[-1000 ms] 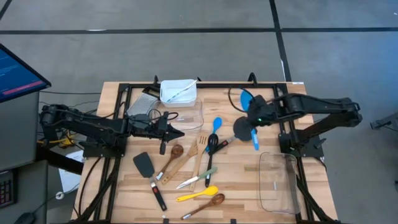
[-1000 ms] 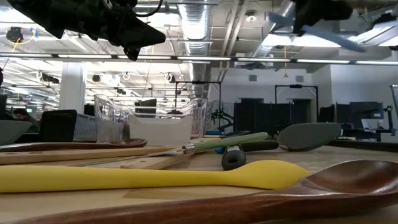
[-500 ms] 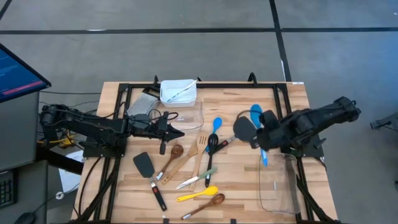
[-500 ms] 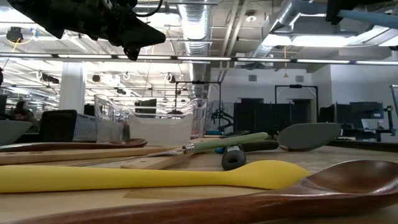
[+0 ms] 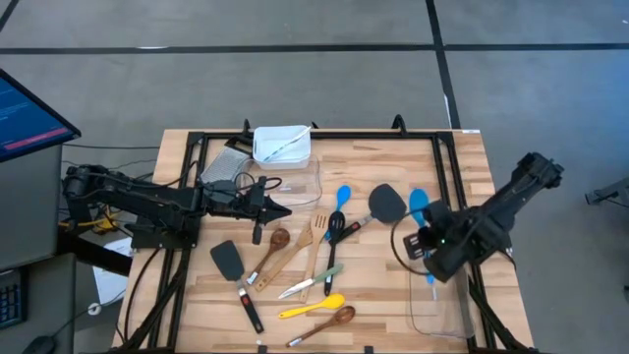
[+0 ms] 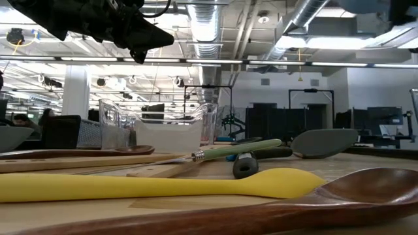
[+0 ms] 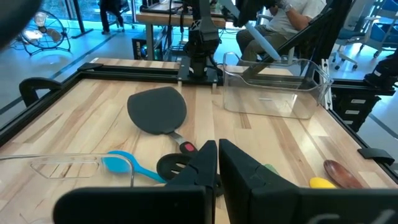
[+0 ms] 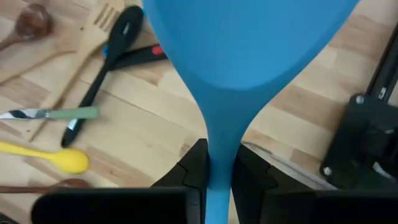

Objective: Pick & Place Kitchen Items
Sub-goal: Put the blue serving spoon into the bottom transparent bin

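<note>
My right gripper [image 5: 430, 248] is shut on a blue silicone spoon [image 5: 420, 206] and hangs above the far end of a clear tub [image 5: 439, 295] at the table's right. The spoon's bowl [image 8: 249, 37] fills the right wrist view. My left gripper [image 5: 282, 209] waits shut above the table's left half, holding nothing. Lying flat on the wood in the middle are a second blue spoon [image 5: 342, 197], a black spatula [image 5: 386, 202], a black slotted spoon [image 5: 334, 231], wooden spoons [image 5: 273, 246], a wooden turner [image 5: 316, 231], a knife [image 5: 313, 284] and a yellow spoon [image 5: 313, 308]. My right gripper pinches the blue spoon's handle [image 8: 217, 134] between its two fingers, just behind the bowl. The fingers come steeply from above and lie across the handle. The spoon is lifted clear, its bowl toward the far edge and its handle end [image 5: 430, 287] over the tub.
A white tub [image 5: 282, 145] and a clear tub [image 5: 298, 182] stand at the far middle. Another black spatula [image 5: 228, 261] and a dark wooden spoon [image 5: 329, 320] lie near the front edge. A black frame [image 5: 192, 197] runs along the table's sides.
My right gripper has swung toward the table's right and near edges and sunk a little, its wrist rolling, carrying the blue spoon from above the black spatula to above the clear tub. The spoon stays lifted clear.
</note>
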